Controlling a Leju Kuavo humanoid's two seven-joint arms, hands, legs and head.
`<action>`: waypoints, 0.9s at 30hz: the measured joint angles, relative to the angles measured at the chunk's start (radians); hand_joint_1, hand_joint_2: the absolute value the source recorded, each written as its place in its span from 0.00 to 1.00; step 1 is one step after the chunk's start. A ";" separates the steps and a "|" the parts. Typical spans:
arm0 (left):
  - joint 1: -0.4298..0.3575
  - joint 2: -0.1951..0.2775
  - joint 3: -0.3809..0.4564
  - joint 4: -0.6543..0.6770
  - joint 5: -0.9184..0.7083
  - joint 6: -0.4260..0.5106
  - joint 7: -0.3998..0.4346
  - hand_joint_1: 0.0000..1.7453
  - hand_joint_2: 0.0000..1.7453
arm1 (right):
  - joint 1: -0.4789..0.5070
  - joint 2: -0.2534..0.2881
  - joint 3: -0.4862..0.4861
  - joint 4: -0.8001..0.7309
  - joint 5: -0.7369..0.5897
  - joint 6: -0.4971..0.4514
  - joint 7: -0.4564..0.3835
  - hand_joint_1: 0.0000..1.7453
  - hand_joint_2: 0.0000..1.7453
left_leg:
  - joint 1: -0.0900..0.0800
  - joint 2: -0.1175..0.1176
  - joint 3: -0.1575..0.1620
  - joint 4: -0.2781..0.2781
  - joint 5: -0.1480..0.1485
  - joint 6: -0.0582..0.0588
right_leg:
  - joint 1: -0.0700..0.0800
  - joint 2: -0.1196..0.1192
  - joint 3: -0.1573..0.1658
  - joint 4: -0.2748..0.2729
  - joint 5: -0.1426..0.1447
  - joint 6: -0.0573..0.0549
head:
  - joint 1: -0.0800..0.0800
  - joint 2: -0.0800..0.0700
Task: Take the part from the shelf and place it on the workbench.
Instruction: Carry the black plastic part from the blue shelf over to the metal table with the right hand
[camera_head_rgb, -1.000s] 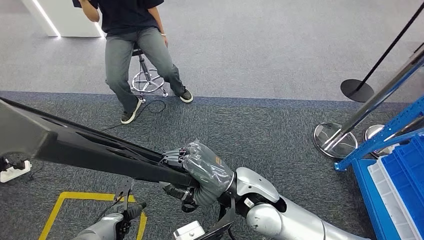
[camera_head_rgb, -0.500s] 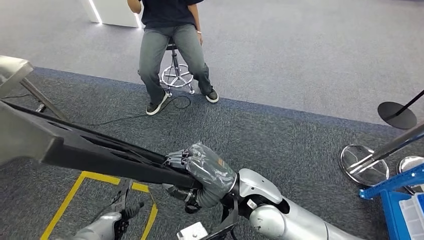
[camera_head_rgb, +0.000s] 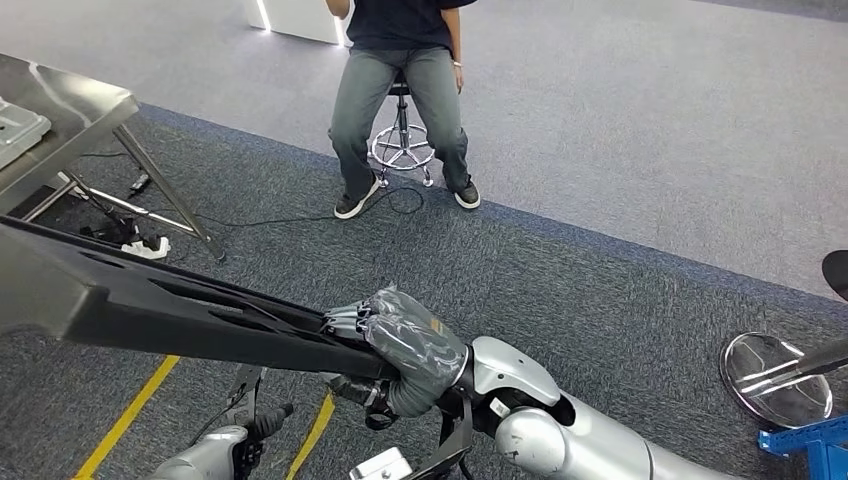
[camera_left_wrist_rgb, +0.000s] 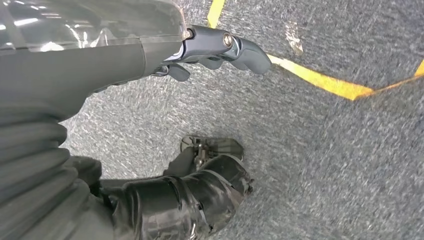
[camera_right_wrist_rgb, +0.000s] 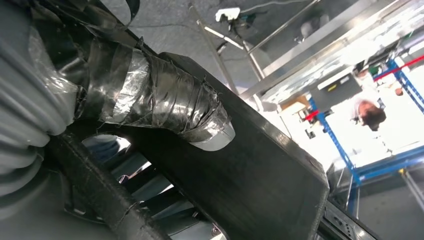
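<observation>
The robot's right hand (camera_head_rgb: 405, 345) grips one end of the long black plastic panel (camera_head_rgb: 150, 305); left hand (camera_left_wrist_rgb: 220, 47) hangs empty, fingers apart; carry it level toward the steel desk (camera_head_rgb: 75, 110), clearing its edge.

The part (camera_head_rgb: 170, 315) is a long, flat black panel with moulded recesses and openings along its length, matt and rigid (plastic, by the look of it). It is carried well above the grey carpet, slanting gently, one end gripped in the right hand (camera_head_rgb: 400, 345). The steel desk (camera_head_rgb: 70, 110) stands well apart from it.
</observation>
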 joint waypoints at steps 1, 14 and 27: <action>0.000 0.001 0.000 0.000 0.002 0.002 0.000 0.00 1.00 | 0.000 0.000 0.000 0.000 0.000 0.000 0.001 1.00 1.00 | -0.001 -0.012 0.002 -0.005 0.002 0.004 | 0.001 -0.009 0.004 -0.004 -0.001 0.005 | 0.000 0.000; 0.000 -0.005 0.000 0.000 0.068 0.035 -0.027 0.00 1.00 | 0.001 -0.010 0.008 0.001 0.000 0.016 0.006 1.00 1.00 | 0.014 -0.178 0.020 0.001 -0.014 0.019 | -0.012 0.164 -0.052 0.024 0.037 0.015 | 0.010 0.000; 0.007 -0.010 0.000 0.001 0.047 0.023 -0.008 0.00 1.00 | -0.009 -0.012 0.017 0.001 0.000 0.034 0.010 1.00 1.00 | 0.035 -0.044 -0.068 0.115 -0.020 -0.035 | -0.006 0.020 0.005 -0.017 0.012 -0.009 | -0.004 0.000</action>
